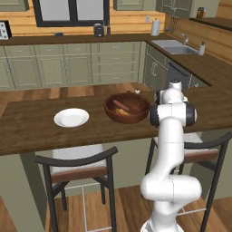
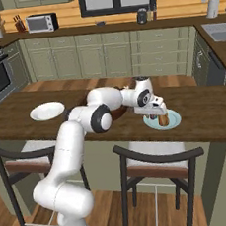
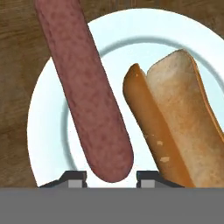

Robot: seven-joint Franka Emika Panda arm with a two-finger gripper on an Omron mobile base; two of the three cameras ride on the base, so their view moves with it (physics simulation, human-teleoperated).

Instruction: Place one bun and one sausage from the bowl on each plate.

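- Where the left base view covers the wooden counter (image 1: 36, 124), found there: a plain white plate (image 1: 71, 117), left of a dark reddish-brown bowl (image 1: 126, 108). Inside the bowl, a reddish sausage (image 1: 120, 104) lying on a diagonal, plus a tan bun piece too small to describe. White arm (image 1: 171, 149) rising at lower right, upper links blocking the counter beyond the bowl.
- In the right base view: arm reaching right across the counter, gripper (image 2: 157, 116) pointing down over a pale plate with blue-green rim (image 2: 171, 122). A brown item resting on that plate, beside and below the hand. White plate (image 2: 47, 111) well apart at far left. Bowl mostly hidden behind the arm.
- In the hand view: held sausage (image 3: 85, 92), reddish-brown, mottled, round-ended, long axis running from upper left of frame down to the finger tips (image 3: 73, 179). Lower end sitting between the two dark tips, so pinched on the sausage. Beneath it, the rimmed plate (image 3: 48, 127). On that plate, to the right, a split bun (image 3: 175, 118), tan crust with paler inner faces, long axis angled from upper centre toward lower right, roughly parallel to the sausage, beside it.
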